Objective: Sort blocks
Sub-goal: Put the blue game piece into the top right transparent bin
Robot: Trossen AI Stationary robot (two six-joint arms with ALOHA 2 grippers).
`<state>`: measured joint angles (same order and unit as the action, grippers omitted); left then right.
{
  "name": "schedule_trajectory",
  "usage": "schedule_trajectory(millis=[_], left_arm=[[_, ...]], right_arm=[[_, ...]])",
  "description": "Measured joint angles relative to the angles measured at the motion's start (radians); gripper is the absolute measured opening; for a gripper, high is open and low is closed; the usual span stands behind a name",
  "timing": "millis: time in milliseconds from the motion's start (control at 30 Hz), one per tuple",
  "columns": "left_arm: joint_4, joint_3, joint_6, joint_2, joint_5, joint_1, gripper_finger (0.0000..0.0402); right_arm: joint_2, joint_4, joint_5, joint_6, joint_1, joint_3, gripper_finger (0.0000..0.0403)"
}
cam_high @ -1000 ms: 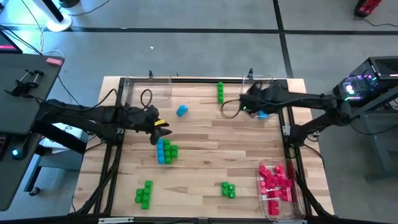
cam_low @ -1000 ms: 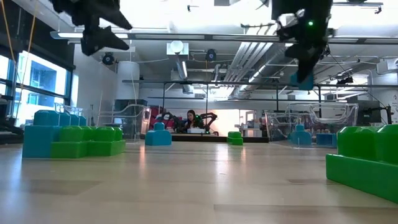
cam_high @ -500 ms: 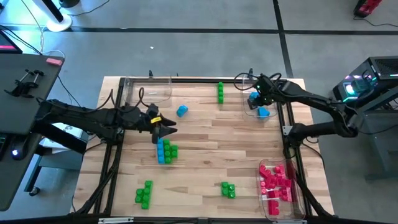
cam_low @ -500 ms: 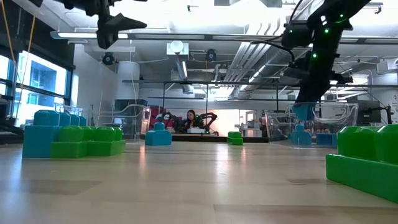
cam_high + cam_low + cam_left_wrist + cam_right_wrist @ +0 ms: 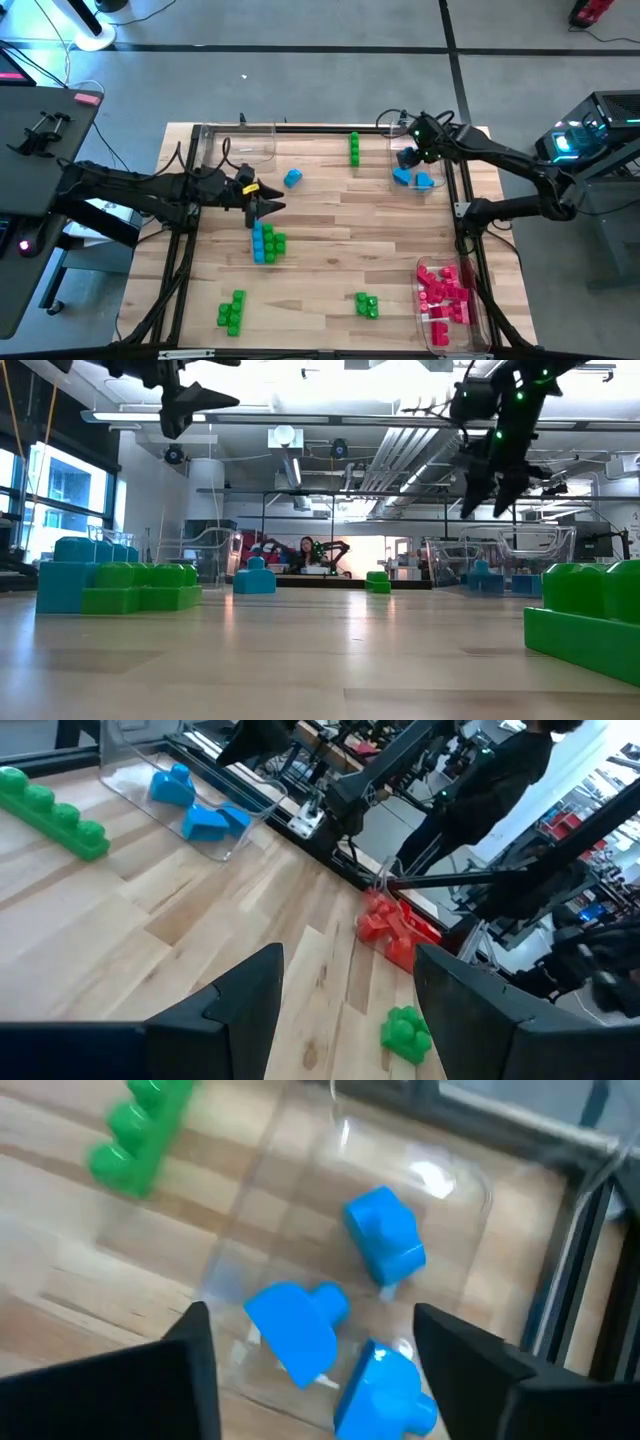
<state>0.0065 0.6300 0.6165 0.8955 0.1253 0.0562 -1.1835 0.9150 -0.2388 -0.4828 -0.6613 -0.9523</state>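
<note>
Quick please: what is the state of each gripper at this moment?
Left gripper: open, empty, above the table.
Right gripper: open, empty, above the blue blocks in the clear tray.

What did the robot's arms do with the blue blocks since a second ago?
The right gripper swung over the clear tray in the far right corner, dropped its blue block there and now hangs open. The left gripper stayed near the blue-and-green cluster, jaws open. All other blocks stayed put.

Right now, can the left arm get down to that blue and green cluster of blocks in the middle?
Probably yes. The left gripper hangs open well above the blue and green cluster, with nothing between them.
</note>
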Motion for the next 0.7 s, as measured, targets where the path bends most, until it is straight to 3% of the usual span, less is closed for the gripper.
schedule_trajectory(millis=[133,267,500,700], left_arm=[[-0.033,0.018,-0.044,0.009,0.0,-0.032,0.0211],[-0.243,0.155,-0.108,0.091,0.0,-0.09,0.0211],[-0.702,0.408,-0.122,0.428,0.108,-0.234,0.0211],[-0.772,0.536,-0.222,0.699,0.124,-0.313,0.0211]], right_arm=[[0.0,-0.007,0.003,0.031,0.0,-0.096,0.0236],[0.0,-0.058,0.064,0.021,0.003,-0.186,0.0238],[0.0,-0.149,0.119,-0.06,0.062,-0.195,0.0238],[0.0,-0.136,0.12,-0.123,0.137,-0.136,0.0238]])
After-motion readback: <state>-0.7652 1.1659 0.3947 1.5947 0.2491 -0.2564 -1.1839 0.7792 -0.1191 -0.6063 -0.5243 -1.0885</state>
